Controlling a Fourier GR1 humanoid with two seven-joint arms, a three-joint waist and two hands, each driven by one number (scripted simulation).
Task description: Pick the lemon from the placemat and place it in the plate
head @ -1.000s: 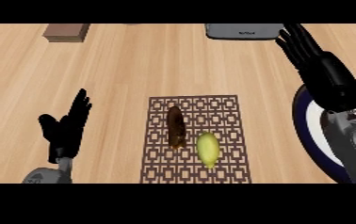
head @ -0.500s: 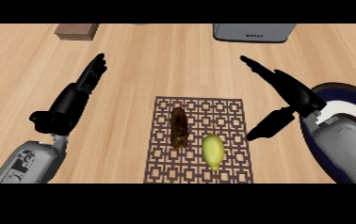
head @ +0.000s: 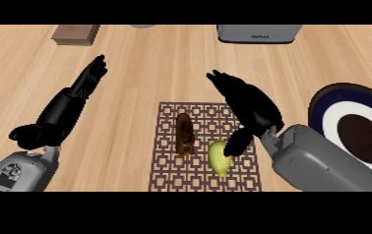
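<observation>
Since half a second ago the right hand (head: 247, 105) has swung in from the plate's side and now sits over the right part of the placemat (head: 203, 147), its thumb reaching down to touch or nearly touch the lemon (head: 220, 157). Its fingers are slightly curved and held together, pointing up the counter, not closed on anything.

Nearest to the robot, the lemon lies on the placemat's lower right part, just right of a dark brown oblong thing (head: 184, 133) that lies lengthwise on the mat. At the right edge is the plate (head: 330, 111), dark-rimmed with a white ring and a brown middle, well apart from the lemon.

On the left, the left hand (head: 87, 78) rests above the wooden counter (head: 160, 71), fingers straight and together. Farther back stand a brown block (head: 75, 33) and a grey box (head: 259, 33).
</observation>
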